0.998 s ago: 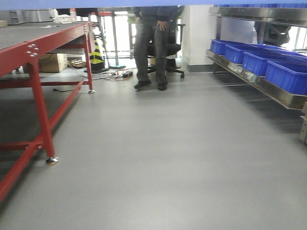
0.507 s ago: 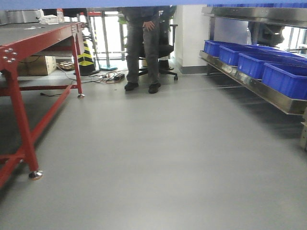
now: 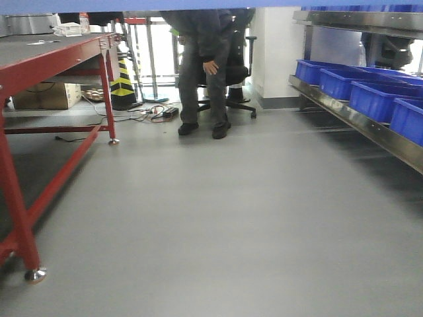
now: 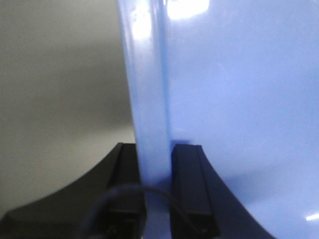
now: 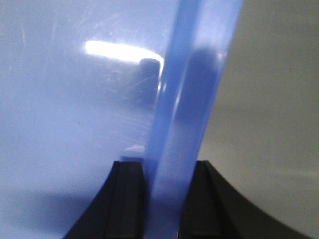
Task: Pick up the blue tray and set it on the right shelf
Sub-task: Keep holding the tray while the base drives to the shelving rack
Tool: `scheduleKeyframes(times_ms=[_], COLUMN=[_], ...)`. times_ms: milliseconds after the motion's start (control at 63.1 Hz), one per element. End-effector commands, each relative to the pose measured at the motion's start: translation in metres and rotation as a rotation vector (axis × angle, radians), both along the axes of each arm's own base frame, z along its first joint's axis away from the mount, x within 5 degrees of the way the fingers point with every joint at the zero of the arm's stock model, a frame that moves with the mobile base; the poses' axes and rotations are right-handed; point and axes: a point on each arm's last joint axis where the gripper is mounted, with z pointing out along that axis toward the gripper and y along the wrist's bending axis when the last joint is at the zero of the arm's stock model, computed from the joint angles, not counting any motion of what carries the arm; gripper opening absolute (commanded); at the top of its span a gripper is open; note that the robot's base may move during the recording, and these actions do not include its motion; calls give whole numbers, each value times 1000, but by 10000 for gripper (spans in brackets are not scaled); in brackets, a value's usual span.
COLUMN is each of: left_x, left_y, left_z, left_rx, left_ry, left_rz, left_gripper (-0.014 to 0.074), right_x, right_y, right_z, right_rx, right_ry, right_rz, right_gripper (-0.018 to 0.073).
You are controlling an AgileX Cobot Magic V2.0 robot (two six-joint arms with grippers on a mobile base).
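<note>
The light periwinkle-blue tray shows as a thin band (image 3: 198, 4) along the top edge of the front view. In the left wrist view my left gripper (image 4: 155, 159) is shut on the tray's left rim (image 4: 147, 89), one black finger on each side. In the right wrist view my right gripper (image 5: 167, 172) is shut on the tray's right rim (image 5: 194, 79). The tray's glossy inside (image 5: 75, 99) fills that view's left part. The stainless-steel right shelf (image 3: 370, 129) runs along the right of the front view, with an upper shelf beam (image 3: 357, 18) above it.
Several deep blue bins (image 3: 373, 99) sit on the lower steel shelf. A red-framed table (image 3: 59, 59) stands on the left, its foot (image 3: 33, 274) near. A person (image 3: 205, 72) stands by a black chair ahead. A striped cone (image 3: 123, 86) and floor cables (image 3: 152, 113) lie beyond. Grey floor (image 3: 218, 218) spreads between.
The front view has shifted: the red table's near leg has slid left and closer, and the shelf with bins has moved toward the right edge. Both grippers still hold the tray.
</note>
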Motion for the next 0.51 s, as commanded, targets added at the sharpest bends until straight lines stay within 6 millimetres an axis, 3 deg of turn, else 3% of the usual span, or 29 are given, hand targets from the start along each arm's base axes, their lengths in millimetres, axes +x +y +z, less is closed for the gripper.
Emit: scheduleKeyframes(times_ms=[0, 491], left_x=[-16, -16], left_y=[4, 2], left_z=[10, 10], left_rx=[15, 2], left_ry=[23, 31], left_rz=[-46, -51], left_gripper=[-48, -48], right_x=[-3, -3], right_y=[0, 0], right_z=[19, 19], right_rx=[43, 43], right_ry=[-118, -118], right_rz=[36, 36], right_gripper=[56, 56])
